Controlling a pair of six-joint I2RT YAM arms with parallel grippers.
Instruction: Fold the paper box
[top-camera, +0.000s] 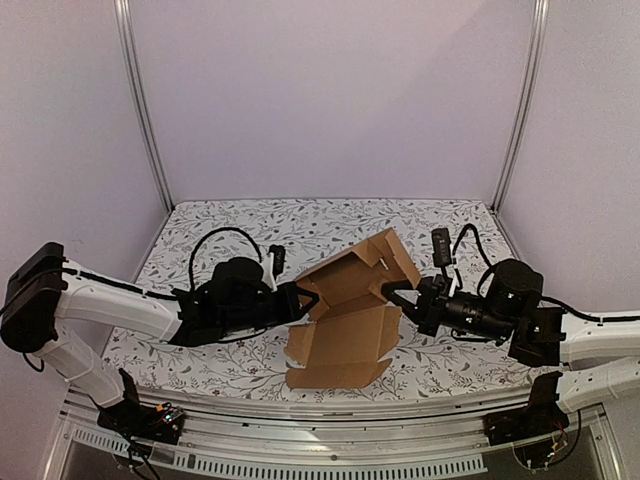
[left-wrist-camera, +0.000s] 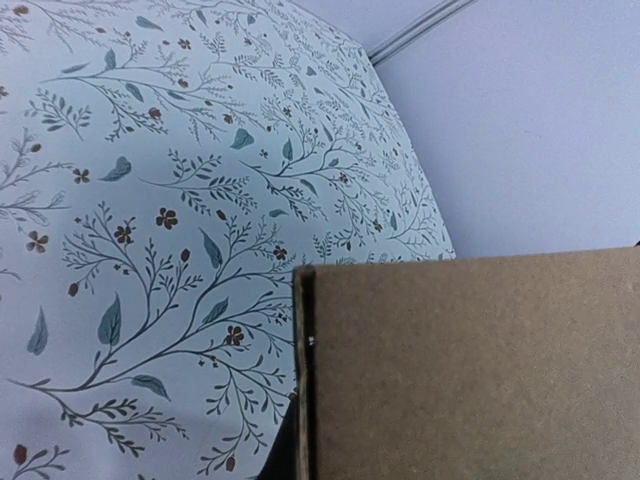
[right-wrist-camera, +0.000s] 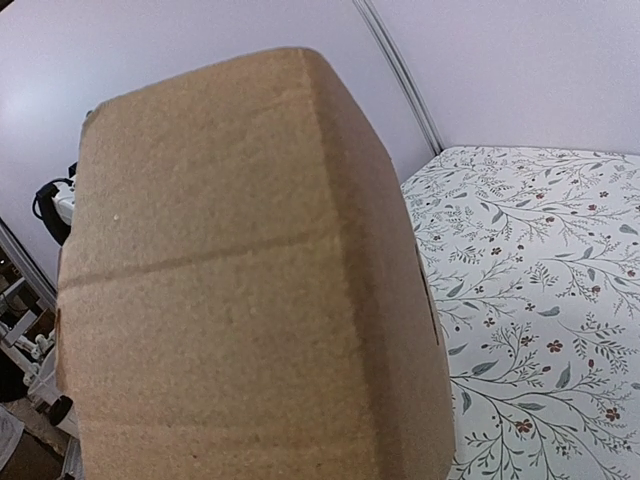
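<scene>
The paper box (top-camera: 345, 325) is plain brown cardboard, partly folded, standing in the middle of the table with one panel (top-camera: 365, 265) raised and tilted back. My left gripper (top-camera: 307, 300) is at the box's left wall. In the left wrist view that wall (left-wrist-camera: 470, 370) fills the lower right, and a dark finger tip (left-wrist-camera: 274, 462) shows right against its edge. My right gripper (top-camera: 393, 293) is at the box's right side under the raised panel. In the right wrist view the cardboard (right-wrist-camera: 230, 300) covers the fingers, so its jaws are hidden.
The table wears a floral cloth (top-camera: 230, 225). Metal frame posts (top-camera: 143, 100) stand at the back corners before pale walls. The table's near rail (top-camera: 330, 405) runs just in front of the box.
</scene>
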